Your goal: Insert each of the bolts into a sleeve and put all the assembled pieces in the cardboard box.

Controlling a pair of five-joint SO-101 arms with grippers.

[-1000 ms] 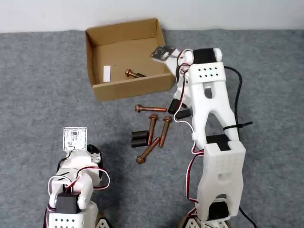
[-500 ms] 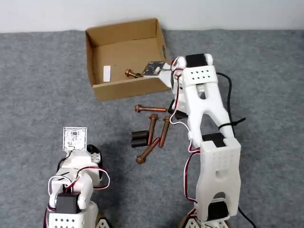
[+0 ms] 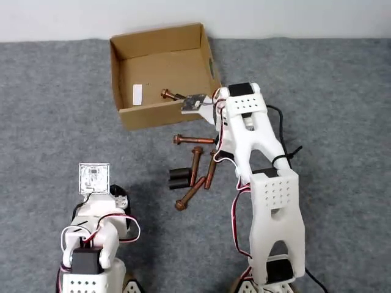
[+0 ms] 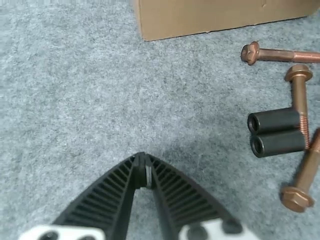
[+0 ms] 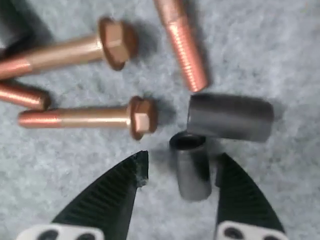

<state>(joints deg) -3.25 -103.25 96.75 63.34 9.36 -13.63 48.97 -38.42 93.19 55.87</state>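
Bolts (image 3: 195,165): four lie loose on the grey carpet (image 3: 55,122) at table centre, with two black sleeves (image 3: 179,178) side by side, touching them on their 9 o'clock side. The cardboard box (image 3: 125,52) sits at 11 o'clock from this cluster. One bolt-headed piece (image 3: 171,95) lies inside against the near wall. We judge it already assembled, though the arm's camera board covers part of it. The right arm (image 3: 269,201) reaches from 5 o'clock toward 12, with its wrist over the cluster's 3 o'clock edge. The right gripper (image 5: 182,161) has its jaws spread wide, straddling a third sleeve (image 5: 192,172). We see neither side clearly pressing on it. A fourth sleeve (image 5: 230,117) lies crosswise just beyond. We read the straddle as set-up for a pinch across the barrel that leaves the bore free for a bolt. The left gripper (image 4: 145,170) has its jaws closed tip to tip on nothing, low over bare carpet at 7 o'clock, probably parked clear of the other arm's working space.
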